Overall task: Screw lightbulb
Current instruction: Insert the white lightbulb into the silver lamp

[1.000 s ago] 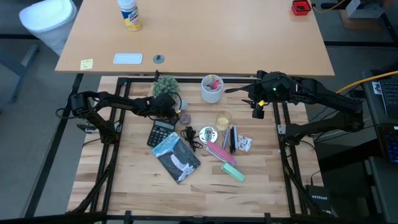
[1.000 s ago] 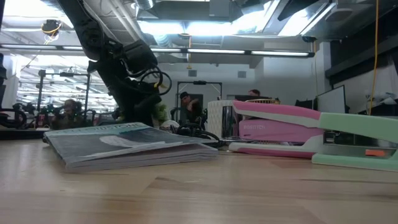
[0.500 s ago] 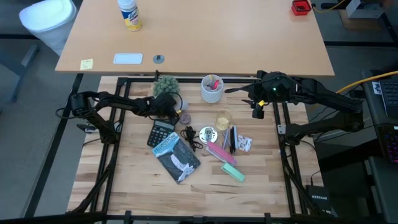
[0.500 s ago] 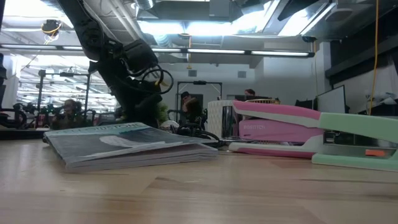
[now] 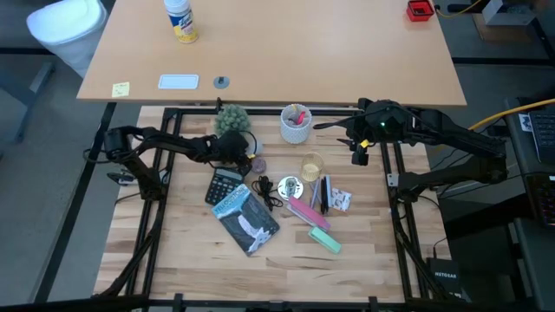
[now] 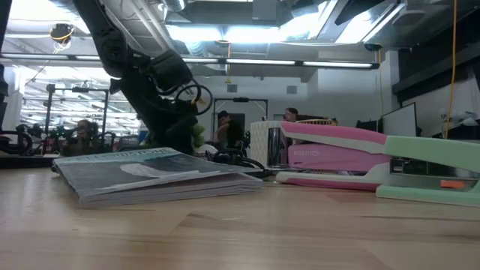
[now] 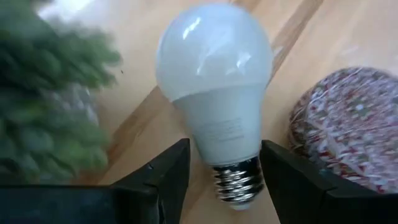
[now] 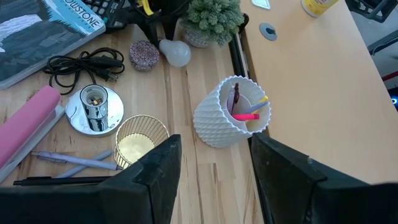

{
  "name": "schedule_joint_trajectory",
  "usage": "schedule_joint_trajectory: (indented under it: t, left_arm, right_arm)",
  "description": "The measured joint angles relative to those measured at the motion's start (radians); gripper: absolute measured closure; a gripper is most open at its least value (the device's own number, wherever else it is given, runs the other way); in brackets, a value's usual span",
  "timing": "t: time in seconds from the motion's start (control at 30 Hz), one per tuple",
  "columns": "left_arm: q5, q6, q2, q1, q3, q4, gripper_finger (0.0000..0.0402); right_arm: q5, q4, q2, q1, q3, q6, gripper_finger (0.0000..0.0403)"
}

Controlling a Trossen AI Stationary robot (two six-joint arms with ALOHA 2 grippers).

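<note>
The lightbulb [image 7: 214, 93] is white and glossy with a metal screw base. It lies on its side on the wooden table, between a small green plant [image 5: 231, 118] and a patterned round puck [image 7: 348, 124]; it also shows in the right wrist view [image 8: 176, 53]. My left gripper [image 5: 240, 152] is open, with one finger on each side of the bulb's neck. A shiny round socket [image 8: 94, 107] with a thin black cord [image 8: 81, 65] lies mid-table. My right gripper [image 8: 211, 180] is open and empty above the table's far right, near the white cup. My left gripper comes at the bulb steeply down at a tilt, from the table's left. Its two fingers [image 7: 168, 174] stand close on either side of the bulb's neck [image 7: 217, 134], just ahead of the screw base. Whether they touch it, I cannot tell. The bulb lies on the table.
A white cup with pink items [image 5: 296, 123] and an amber glass [image 5: 311, 165] stand right of the bulb. A calculator [image 5: 225, 184], a booklet [image 5: 245, 217], pens [image 5: 323, 192], a pink stapler [image 5: 305, 211] and a green stapler [image 5: 325, 240] lie nearer the front.
My left arm has edged a little toward the table's right, toward the bulb. The bulb has stayed where it was.
</note>
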Motion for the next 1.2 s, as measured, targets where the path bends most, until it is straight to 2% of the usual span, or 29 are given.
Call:
schedule_joint_trajectory:
  t: [0.4,0.7,1.2]
  left_arm:
    - [0.008,-0.018,0.040,-0.002,0.001,0.080,0.0221]
    - [0.008,-0.043,0.040,-0.002,0.000,0.076,0.0279]
    - [0.007,-0.139,0.010,-0.002,0.000,0.086,0.0270]
  right_arm:
    - [0.000,0.000,0.000,0.000,0.000,0.000,0.0203]
    - [0.000,0.000,0.000,0.000,0.000,0.000,0.0203]
    - [0.000,0.004,0.000,0.000,0.000,-0.003,0.0203]
